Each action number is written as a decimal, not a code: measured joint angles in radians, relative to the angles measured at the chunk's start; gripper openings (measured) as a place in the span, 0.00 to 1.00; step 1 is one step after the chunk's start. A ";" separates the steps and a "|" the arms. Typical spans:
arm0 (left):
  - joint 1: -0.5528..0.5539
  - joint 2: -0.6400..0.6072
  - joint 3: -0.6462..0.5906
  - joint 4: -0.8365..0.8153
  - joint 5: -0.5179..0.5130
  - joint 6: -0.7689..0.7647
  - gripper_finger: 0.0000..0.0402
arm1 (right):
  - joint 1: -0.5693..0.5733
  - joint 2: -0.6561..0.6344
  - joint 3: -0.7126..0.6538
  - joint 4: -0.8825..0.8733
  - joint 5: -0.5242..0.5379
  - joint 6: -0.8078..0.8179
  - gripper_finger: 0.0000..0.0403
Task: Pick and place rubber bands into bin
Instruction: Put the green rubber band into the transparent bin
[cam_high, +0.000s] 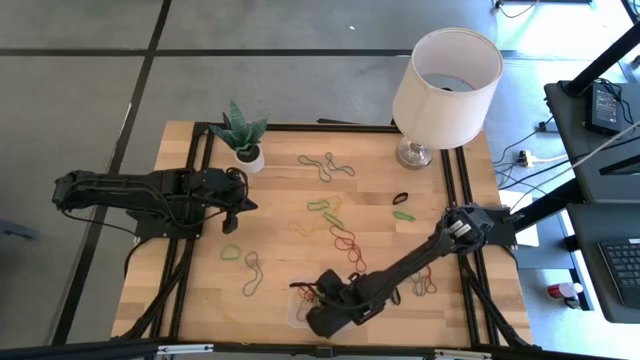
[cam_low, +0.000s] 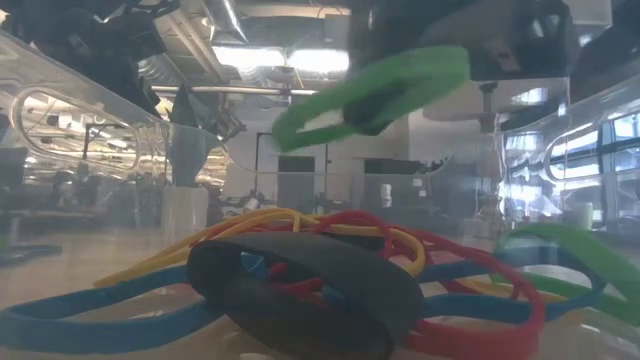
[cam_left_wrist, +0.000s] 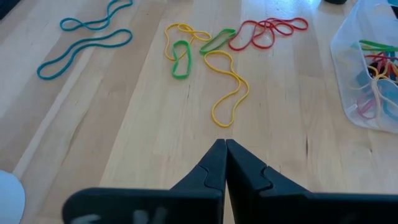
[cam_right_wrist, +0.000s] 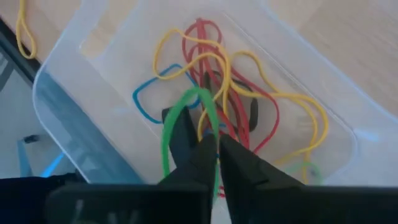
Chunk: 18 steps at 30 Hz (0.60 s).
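Note:
The clear plastic bin (cam_high: 296, 312) sits at the table's near edge and holds a pile of red, yellow, blue and black rubber bands (cam_right_wrist: 214, 81). My right gripper (cam_right_wrist: 217, 148) hovers over the bin, shut on a green rubber band (cam_right_wrist: 181, 109). The low view shows this green band (cam_low: 370, 90) hanging above the pile (cam_low: 300, 280). My left gripper (cam_left_wrist: 225, 158) is shut and empty, above bare wood near the table's left side (cam_high: 243, 203). Loose yellow, green and red bands (cam_left_wrist: 214, 56) lie ahead of it, flat on the table. My right gripper pinches the green rubber band between its two fingers (cam_right_wrist: 198, 152), coming from above and pointing down into the bin. One end of the loop (cam_right_wrist: 200, 93) sticks out past the fingertips. The band is lifted clear of the pile in the bin (cam_low: 420, 70).
A white lamp (cam_high: 445, 75) stands at the far right corner and a small potted plant (cam_high: 243, 135) at the far left. Several loose bands (cam_high: 330, 215) are scattered over the middle of the table, with teal ones (cam_left_wrist: 84, 43) farther off. Black frame rails run along both sides.

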 joint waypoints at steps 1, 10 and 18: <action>0.000 0.000 0.000 -0.001 0.000 0.000 0.01 | 0.000 0.000 0.000 0.001 0.000 0.000 0.10; 0.000 0.000 0.000 0.000 0.000 0.003 0.00 | 0.000 0.000 0.000 0.000 0.002 -0.002 0.32; 0.000 0.000 0.000 0.000 0.000 0.021 0.01 | -0.023 -0.001 0.017 -0.059 -0.069 -0.033 0.38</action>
